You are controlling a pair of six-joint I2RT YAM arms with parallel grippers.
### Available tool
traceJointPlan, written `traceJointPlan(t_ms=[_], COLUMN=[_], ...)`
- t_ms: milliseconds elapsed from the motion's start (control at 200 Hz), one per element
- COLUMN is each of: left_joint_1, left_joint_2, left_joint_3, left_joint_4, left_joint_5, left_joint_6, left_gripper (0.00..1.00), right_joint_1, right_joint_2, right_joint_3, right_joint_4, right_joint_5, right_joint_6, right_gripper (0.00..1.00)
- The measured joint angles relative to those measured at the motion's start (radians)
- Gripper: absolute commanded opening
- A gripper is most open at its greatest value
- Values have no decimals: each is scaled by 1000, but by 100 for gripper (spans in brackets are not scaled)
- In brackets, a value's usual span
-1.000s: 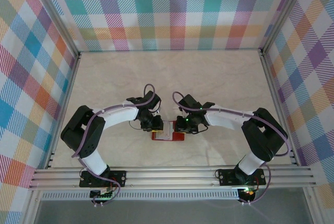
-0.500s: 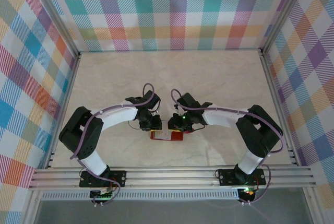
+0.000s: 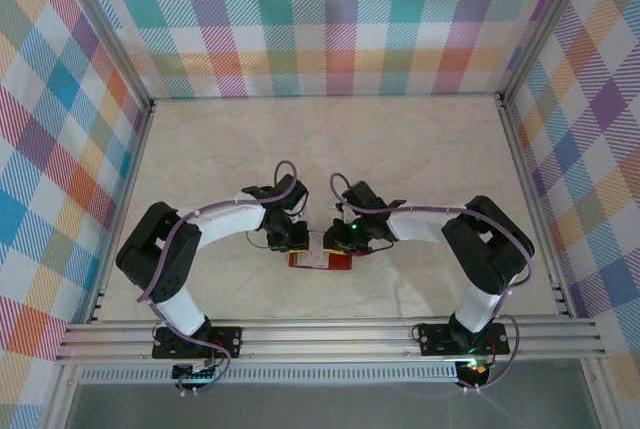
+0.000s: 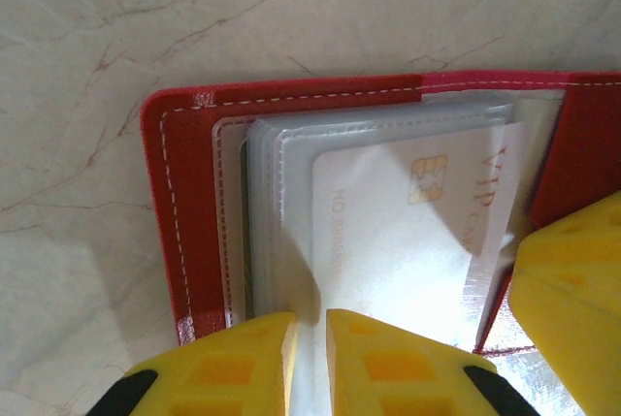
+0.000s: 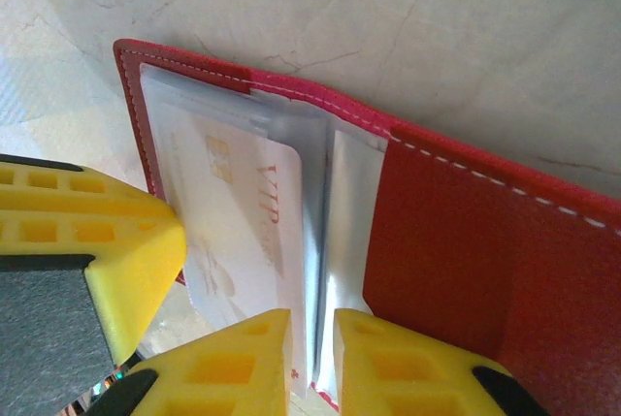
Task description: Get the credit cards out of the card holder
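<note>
Close to the arms' bases, on the marble-patterned counter (image 3: 420,149), the red card holder (image 3: 322,262) lies open and flat. At its near edge the left hand (image 4: 310,327) has its yellow fingers (image 4: 388,368) almost pressed together, pinching the holder's clear sleeves (image 4: 267,203). Beside it, the right hand (image 5: 310,331) is likewise nearly closed on a sleeve by the fold. Beyond the fingertips, a white credit card (image 4: 417,232) printed VIP, with a gold chip, lies among the sleeves against the red cover.

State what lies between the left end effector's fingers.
The left wrist view shows a clear plastic sleeve of the card holder in the narrow gap of the left end effector.
</note>
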Motion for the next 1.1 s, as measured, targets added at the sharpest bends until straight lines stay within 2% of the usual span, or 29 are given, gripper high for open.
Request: traceJointPlan(t_ms=[665, 1100], left_joint_1=[0, 0], left_joint_2=[3, 3], left_joint_3=[0, 0], left_joint_4=[-2, -2], left_joint_5=[-2, -2], left_joint_6=[0, 0], left_gripper=[16, 15], right_joint_1=[-12, -23], right_joint_2=[46, 48], right_joint_3=[-44, -72], right_joint_4=[153, 201], right_joint_5=[-76, -90], right_joint_6=[47, 61], right_gripper=[18, 12])
